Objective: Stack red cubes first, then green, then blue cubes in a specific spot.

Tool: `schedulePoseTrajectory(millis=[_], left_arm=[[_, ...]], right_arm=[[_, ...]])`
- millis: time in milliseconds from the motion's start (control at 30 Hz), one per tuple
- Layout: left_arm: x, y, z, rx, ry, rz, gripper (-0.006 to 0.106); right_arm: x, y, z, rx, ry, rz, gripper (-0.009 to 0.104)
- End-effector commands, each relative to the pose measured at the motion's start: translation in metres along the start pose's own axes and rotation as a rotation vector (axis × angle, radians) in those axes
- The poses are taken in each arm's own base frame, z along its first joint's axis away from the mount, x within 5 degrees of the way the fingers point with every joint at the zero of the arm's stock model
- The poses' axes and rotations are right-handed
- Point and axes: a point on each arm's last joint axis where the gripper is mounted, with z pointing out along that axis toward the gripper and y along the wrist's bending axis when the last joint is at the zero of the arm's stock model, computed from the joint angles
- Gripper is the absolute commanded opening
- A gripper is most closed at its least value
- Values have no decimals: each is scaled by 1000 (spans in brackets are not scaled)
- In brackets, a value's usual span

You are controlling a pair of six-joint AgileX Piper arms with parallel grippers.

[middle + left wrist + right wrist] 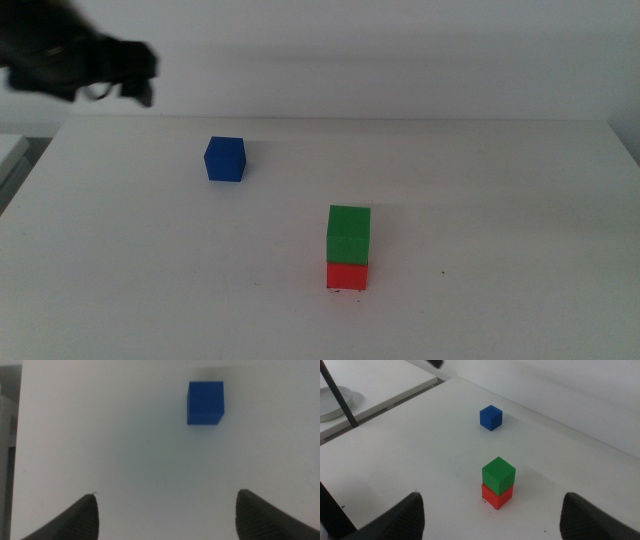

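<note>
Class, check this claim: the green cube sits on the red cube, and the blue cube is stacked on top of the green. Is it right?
Not quite. The green cube does sit on the red cube, but the blue cube stands alone on the table, apart from the stack, as the middle view shows.

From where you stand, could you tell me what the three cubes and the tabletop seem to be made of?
The blue cube, green cube and red cube look like matte painted wood or plastic: flat, even colour, crisp edges, no glare; which one is unclear. The table appears to be a smooth white laminate or painted board with a faint sheen.
</note>
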Motion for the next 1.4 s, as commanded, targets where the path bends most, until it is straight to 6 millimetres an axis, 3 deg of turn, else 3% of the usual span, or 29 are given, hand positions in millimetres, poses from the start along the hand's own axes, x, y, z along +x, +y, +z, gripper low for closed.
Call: schedulePoseTrajectory(millis=[0,133,400,700,900,1200,1300,1367], left_arm=[[-21,-12,20,-29,23,20,94],[-43,-23,59,9,64,43,94],[-59,-38,142,75,63,32,94],[-50,-46,210,98,109,20,94],[-43,-49,238,106,103,10,94],[-39,-50,261,105,71,13,92],[-40,-50,261,111,62,6,81],[-41,-51,260,116,58,0,63]], right_arm=[[0,0,0,-6,-8,-5,85],[0,0,0,-6,-8,-5,85],[0,0,0,-6,-8,-5,85],[0,0,0,-6,-8,-5,85],[0,0,0,-6,-8,-3,85],[0,0,0,-6,-8,-3,85],[0,0,0,-6,-8,-3,85],[0,0,0,-6,-8,-3,85]])
